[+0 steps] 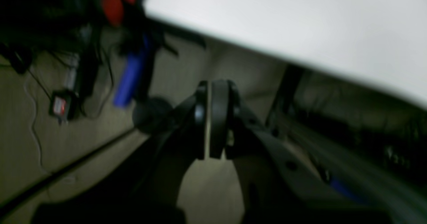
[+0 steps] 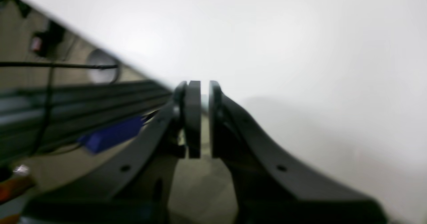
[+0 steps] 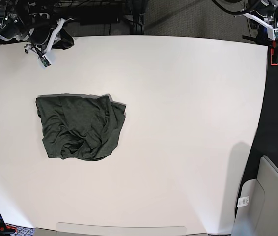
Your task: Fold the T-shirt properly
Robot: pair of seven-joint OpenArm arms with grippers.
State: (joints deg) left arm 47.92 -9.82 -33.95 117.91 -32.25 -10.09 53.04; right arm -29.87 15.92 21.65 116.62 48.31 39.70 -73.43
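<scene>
T-shirt (image 3: 80, 128) sits on the white desk (image 3: 178, 123), left half in the base view, roughly mid-depth. It's bunched into a compact rough square, top edge fairly straight, lower part wrinkled with a loose fold running across and a rounded bottom right corner. Dark olive, no print visible. Nothing touching it. Both arms are moving at the far corners of the desk, well apart from the shirt. Left claw (image 1: 213, 117): clenched, pads pressed together with only a hairline seam between them, nothing in it. Its wrist view looks past the desk edge down at the floor (image 1: 30, 150); cables, a small black box (image 1: 61, 104) with a red label and a blue cylindrical part (image 1: 130, 75) are down there, all blurred. Right claw (image 2: 201, 117): fingers brought nearly together, a narrow slit between the pads, nothing gripped. It hangs right at the desk edge, white surface filling most of the wrist view, a blue part (image 2: 111, 134) and dark rails below on the left, out of focus. In the base view the right arm (image 3: 36, 29) is at the top left corner, the left arm (image 3: 264, 14) at the top right, just beyond the desk. A grey chair (image 3: 271, 201) stands beside the desk at the bottom right.
</scene>
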